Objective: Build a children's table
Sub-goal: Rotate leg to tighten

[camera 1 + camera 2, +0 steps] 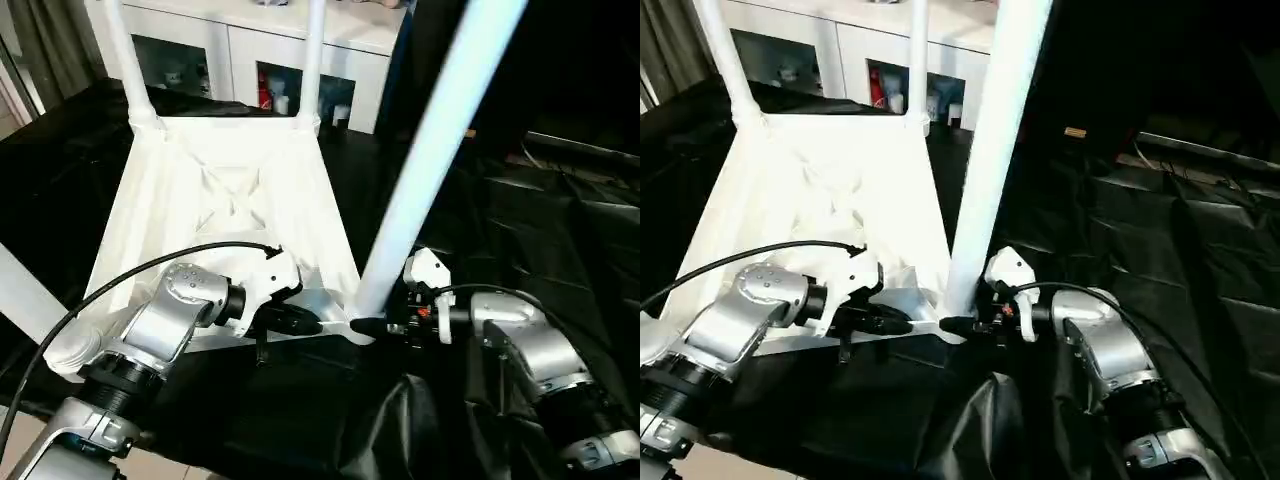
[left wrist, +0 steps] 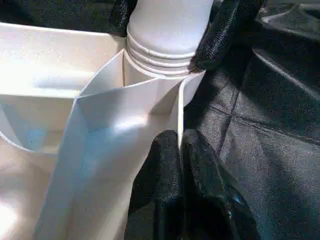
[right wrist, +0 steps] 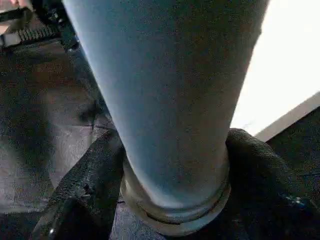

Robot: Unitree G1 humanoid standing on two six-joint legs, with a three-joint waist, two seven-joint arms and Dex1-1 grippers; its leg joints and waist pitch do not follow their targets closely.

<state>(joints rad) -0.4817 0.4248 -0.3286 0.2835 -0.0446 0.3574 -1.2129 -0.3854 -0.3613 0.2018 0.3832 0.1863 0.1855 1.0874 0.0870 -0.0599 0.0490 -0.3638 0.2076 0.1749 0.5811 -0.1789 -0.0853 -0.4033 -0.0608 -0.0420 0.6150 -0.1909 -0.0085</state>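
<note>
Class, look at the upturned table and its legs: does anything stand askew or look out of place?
No: the near right leg stands upright in its corner socket, as the two far legs do. The right gripper grips its base.

One tabletop (image 1: 225, 200), four legs (image 1: 430, 150)

I'm seeing my silver forearms (image 1: 165, 325) ending in white wrist housings (image 1: 268, 275), black cables (image 1: 130, 270) looping over them, and black textured fingers (image 2: 200, 190).
</note>
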